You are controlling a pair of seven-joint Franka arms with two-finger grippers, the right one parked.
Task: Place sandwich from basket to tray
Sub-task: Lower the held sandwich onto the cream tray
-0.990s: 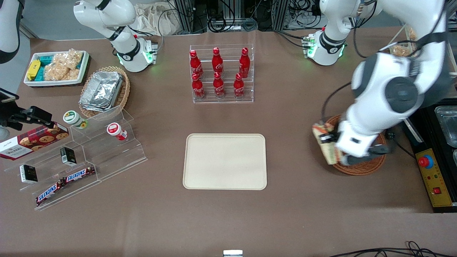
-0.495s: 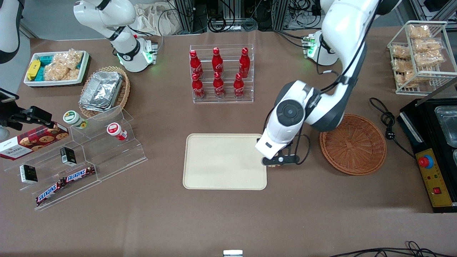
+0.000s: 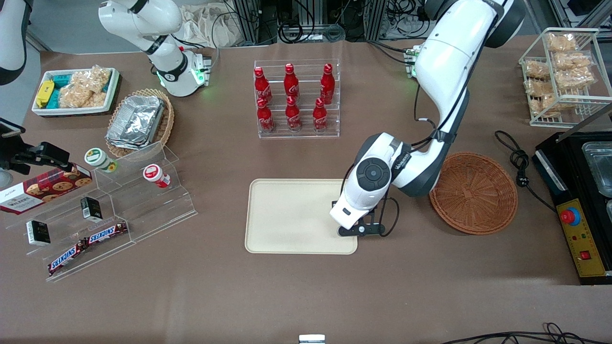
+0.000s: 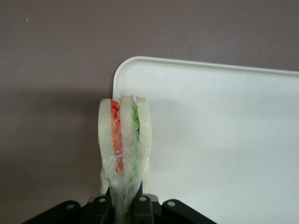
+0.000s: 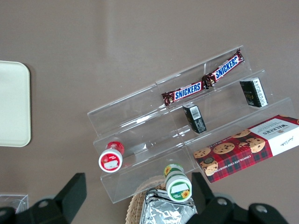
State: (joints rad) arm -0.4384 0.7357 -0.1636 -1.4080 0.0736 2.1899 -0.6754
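We see the gripper [image 4: 124, 205] hanging over the tray [image 3: 287, 215] at the corner nearest the basket [image 3: 473, 193], its jaws closed on the sandwich [image 4: 124, 140]. In the wrist view the sandwich stands on edge in its clear wrap, pale bread slices with a red-orange layer and a green layer between them, and it sits right over the tray's rounded corner [image 4: 122, 70], partly over the cream surface and partly over the brown table [image 3: 306, 296]. From the front the arm's wrist hides the sandwich, so we cannot tell whether it touches the tray. The basket lies beside the tray, toward the working arm's end of the table, with nothing showing in it.
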